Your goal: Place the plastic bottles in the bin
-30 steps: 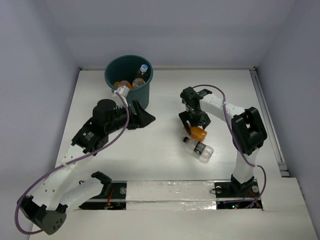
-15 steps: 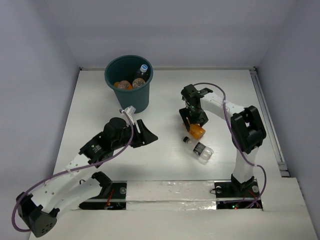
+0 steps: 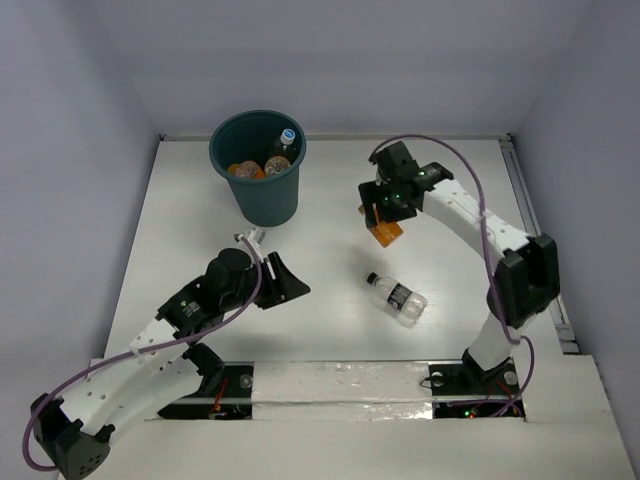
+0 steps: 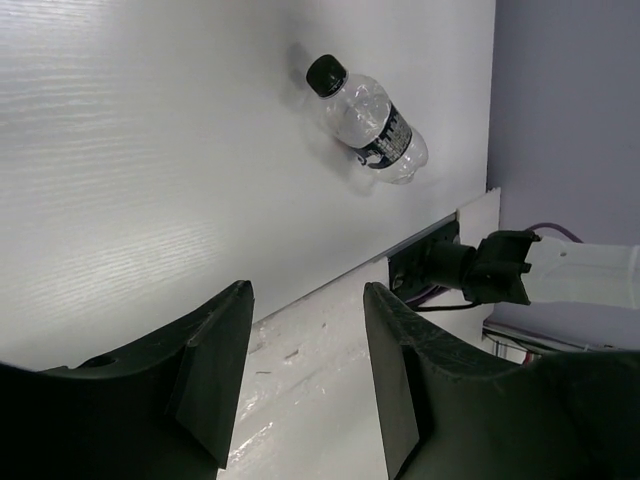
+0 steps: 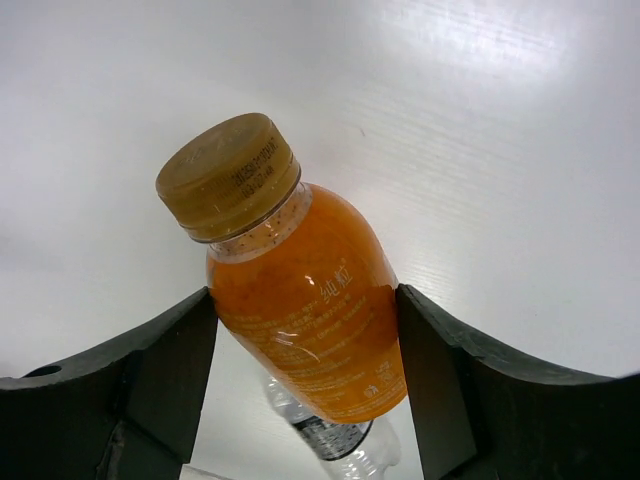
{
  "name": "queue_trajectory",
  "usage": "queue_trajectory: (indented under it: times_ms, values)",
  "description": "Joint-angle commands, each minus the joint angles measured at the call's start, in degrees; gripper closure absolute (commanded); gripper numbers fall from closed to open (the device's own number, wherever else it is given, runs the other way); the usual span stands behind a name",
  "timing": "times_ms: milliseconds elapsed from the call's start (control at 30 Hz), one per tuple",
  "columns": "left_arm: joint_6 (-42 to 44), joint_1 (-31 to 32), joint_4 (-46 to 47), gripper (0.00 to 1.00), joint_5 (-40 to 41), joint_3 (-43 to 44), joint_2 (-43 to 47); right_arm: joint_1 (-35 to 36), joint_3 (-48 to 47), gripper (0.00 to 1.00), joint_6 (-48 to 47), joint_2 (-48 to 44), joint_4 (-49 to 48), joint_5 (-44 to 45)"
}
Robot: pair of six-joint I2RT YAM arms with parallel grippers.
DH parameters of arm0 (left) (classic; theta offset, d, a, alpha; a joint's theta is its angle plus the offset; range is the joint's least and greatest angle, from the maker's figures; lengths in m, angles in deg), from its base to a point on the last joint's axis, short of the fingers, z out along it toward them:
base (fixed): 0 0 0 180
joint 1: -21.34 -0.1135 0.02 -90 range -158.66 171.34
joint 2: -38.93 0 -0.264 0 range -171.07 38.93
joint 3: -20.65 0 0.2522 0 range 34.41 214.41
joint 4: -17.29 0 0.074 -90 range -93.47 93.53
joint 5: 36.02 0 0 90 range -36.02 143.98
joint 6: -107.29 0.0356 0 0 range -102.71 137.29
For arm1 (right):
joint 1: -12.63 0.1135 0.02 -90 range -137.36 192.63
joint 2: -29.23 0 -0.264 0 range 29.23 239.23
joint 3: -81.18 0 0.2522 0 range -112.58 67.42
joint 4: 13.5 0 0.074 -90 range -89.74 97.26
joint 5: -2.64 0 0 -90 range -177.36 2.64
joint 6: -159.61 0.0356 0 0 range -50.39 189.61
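The bin (image 3: 257,198) holds a few bottles (image 3: 279,158), some orange, one clear, partly hidden. The right jaws squeeze an orange bottle (image 5: 300,290) above the tabletop (image 3: 330,200), cap pointing away from the wrist. A clear bottle (image 3: 398,298) lies flat, cap toward the bin. The left jaws gape wide, empty.

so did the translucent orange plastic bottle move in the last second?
Yes. The right gripper has carried the translucent orange plastic bottle away from the clear labelled bottle, toward the round teal plastic bin.
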Motion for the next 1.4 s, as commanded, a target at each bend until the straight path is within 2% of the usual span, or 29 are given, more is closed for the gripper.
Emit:
queue_trajectory:
  times_ms: [0, 67, 100, 133, 233, 367, 467, 500, 700, 800, 833, 933, 1033, 1133, 1167, 1233, 1300, 1333, 1367]
  values:
    - [-1.5, 0.3, -0.6, 0.56, 0.4, -1.4, 1.3, -0.2, -4.1, 0.43, 2.3, -7.9, -5.1, -4.1]
    - [-1.8, 0.3, -0.1, 0.61, -0.4, -3.1, 0.1, 1.1, -9.5, 0.44, 6.0, -10.9, -9.4, -12.7]
    - [-1.8, 0.3, 0.5, 0.61, -0.8, -3.1, 0.1, 1.2, -9.6, 0.44, 6.0, -10.9, -9.5, -12.7]
    - [-2.0, 0.3, 0.8, 0.66, -1.2, -4.0, -0.5, 2.5, -11.6, 0.44, 6.8, -10.3, -10.1, -14.5]
    - [-2.3, 0.3, 2.7, 0.72, -2.5, -6.0, -1.3, 4.8, -21.4, 0.43, 11.2, -7.6, -14.4, -17.9]
    - [-1.9, 0.3, 3.7, 0.89, -3.3, -7.4, -1.5, 7.7, -32.2, 0.42, 17.9, 0.1, -23.6, -20.0]
    - [-1.4, 0.3, 3.5, 0.94, -3.7, -7.8, -1.1, 8.2, -41.6, 0.42, 20.8, 8.2, -25.4, -17.7]
    - [-1.0, 0.3, 3.7, 0.94, -4.2, -8.0, -1.1, 8.2, -45.4, 0.42, 22.6, 11.7, -25.9, -17.7]
    - [0.3, 0.8, 4.3, 0.92, -4.8, -7.7, -2.3, 10.0, -53.5, 0.42, 27.9, 21.5, -32.4, -15.4]
    - [1.0, 0.8, 3.8, 0.89, -4.4, -6.6, -2.9, 10.6, -59.6, 0.32, 28.0, 27.1, -31.9, -14.1]
    - [1.1, 0.8, 3.6, 0.88, -4.2, -6.3, -3.0, 11.2, -60.2, 0.23, 27.7, 27.6, -32.2, -13.3]
    - [1.6, 0.8, 3.6, 0.80, -4.0, -5.7, -3.2, 11.2, -59.0, 0.12, 27.0, 27.0, -34.3, -12.6]
    - [1.6, 0.8, 5.1, 0.74, -4.6, -5.5, -3.7, 11.2, -57.8, 0.09, 26.0, 24.5, -34.4, -12.1]
    - [1.4, 0.8, 6.2, 0.61, -4.7, -4.2, -5.1, 11.2, -55.9, 0.08, 24.3, 20.6, -33.8, -11.9]
    - [1.6, 1.5, 6.0, 0.59, -4.2, -3.5, -5.7, 11.2, -55.0, 0.08, 23.8, 19.3, -33.7, -11.9]
    - [1.5, 3.5, 6.1, 0.57, -2.1, -1.5, -7.5, 11.2, -50.3, 0.13, 22.1, 14.0, -34.2, -11.8]
    - [0.9, 5.5, 6.9, 0.56, 0.1, -0.4, -9.5, 11.2, -46.2, 0.25, 20.1, 9.8, -34.7, -11.8]
    - [0.1, 8.0, 7.6, 0.55, 0.8, 1.0, -12.0, 11.2, -41.7, 0.34, 19.1, 7.6, -34.7, -11.6]
    - [-0.5, 9.5, 8.0, 0.53, 1.7, 1.7, -13.4, 11.2, -39.1, 0.58, 18.2, 2.9, -34.4, -11.4]
